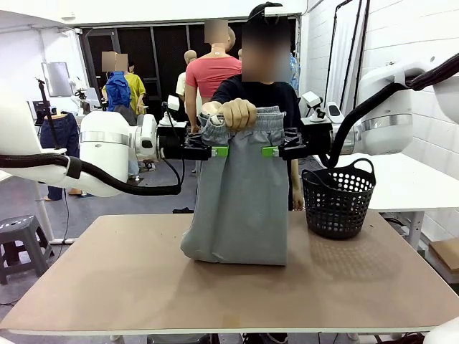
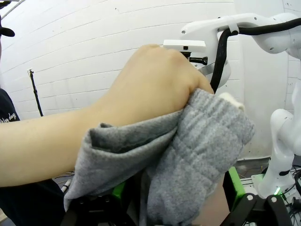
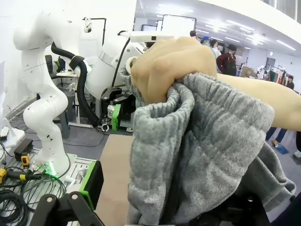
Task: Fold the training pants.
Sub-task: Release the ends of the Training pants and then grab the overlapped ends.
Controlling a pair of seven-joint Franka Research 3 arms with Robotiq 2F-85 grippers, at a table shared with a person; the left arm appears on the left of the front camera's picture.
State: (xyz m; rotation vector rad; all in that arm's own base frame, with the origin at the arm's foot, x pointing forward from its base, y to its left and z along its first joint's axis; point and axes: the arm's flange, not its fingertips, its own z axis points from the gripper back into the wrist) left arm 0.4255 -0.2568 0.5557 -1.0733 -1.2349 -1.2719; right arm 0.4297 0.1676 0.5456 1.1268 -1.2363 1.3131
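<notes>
Two grippers sit level at waistband height, one at each side of the training pants [image 1: 240, 193], pointing inward at each other.

Jaws of the left gripper [image 1: 219, 151]: apart, straddling the pants' left edge just below the waistband. In the left wrist view one green pad [image 2: 233, 182] stands clear at one side of the grey cloth. The other is half hidden behind it, with fabric bunched between. Not clamped.

Jaws of the right gripper [image 1: 271, 151]: apart. In the right wrist view one green pad [image 3: 89, 181] stands off the cloth with a visible gap. The second finger is hidden behind the fabric.

In the front view the green pads lie at the pants' side edges; whether they touch the cloth cannot be told.

Pants: held up by the person's hand [image 1: 239, 113], a closed fist gripping the gathered waistband at mid-width, with the cloth bunched in the fist. The garment hangs straight down between the grippers. Its lower part rests on the table [image 1: 107, 287], turned under in a soft roll near the table's middle.

Table, robot's right: a black perforated basket [image 1: 338, 197] with a raised handle stands beside the pants, not touching them, toward the far edge. The person stands behind the pants at the far side.
</notes>
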